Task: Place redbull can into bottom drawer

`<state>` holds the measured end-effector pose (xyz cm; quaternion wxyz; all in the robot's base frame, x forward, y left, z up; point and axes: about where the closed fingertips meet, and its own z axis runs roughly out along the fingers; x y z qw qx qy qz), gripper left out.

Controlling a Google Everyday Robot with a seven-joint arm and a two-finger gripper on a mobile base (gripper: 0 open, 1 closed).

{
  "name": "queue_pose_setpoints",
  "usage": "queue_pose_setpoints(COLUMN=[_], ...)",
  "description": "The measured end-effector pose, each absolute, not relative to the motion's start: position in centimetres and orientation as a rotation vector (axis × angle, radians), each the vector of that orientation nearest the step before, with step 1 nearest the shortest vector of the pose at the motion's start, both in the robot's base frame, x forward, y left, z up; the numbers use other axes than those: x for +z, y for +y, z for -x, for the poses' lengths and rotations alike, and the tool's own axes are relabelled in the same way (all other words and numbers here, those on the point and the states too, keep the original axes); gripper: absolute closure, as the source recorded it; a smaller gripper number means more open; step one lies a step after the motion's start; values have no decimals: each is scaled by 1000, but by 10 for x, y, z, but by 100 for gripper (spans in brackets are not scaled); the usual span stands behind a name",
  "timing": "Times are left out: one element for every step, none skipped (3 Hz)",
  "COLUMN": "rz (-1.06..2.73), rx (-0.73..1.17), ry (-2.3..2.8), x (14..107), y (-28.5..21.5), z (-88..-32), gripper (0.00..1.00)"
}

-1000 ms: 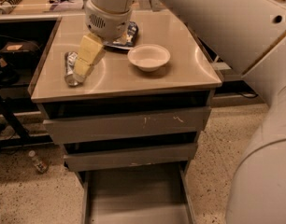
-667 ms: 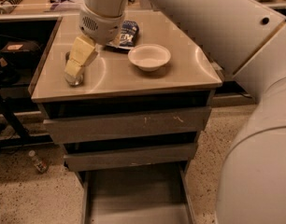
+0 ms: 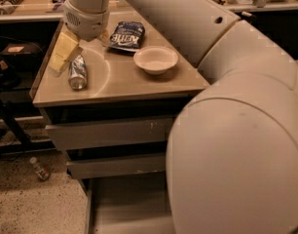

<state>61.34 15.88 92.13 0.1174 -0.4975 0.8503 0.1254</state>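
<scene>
One big white arm [image 3: 236,145] fills the right side, reaching up and across the worktop [image 3: 124,84] towards its left rear, wrist pointing down. Below, the bottom drawer [image 3: 124,206] stands pulled out, partly hidden by the arm. A pale bowl [image 3: 156,59] sits mid-worktop, with a dark crisp bag [image 3: 127,35] behind it. The claw [image 3: 64,57] hangs over the worktop's left edge, wide open. Just beside it, the can [image 3: 77,72] lies on its side on the worktop. A small bottle [image 3: 40,168] lies on the floor.
</scene>
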Motion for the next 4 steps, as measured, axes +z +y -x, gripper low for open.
queue_pose_setpoints(rz=[1426,1394,1332,1260], rx=[341,321,301,294], ry=[2513,2541,2577,2612], x=[922,919,908,891], y=[174,188,199,202], z=[-634,-655,-685,-712], gripper=[0,0,0,0])
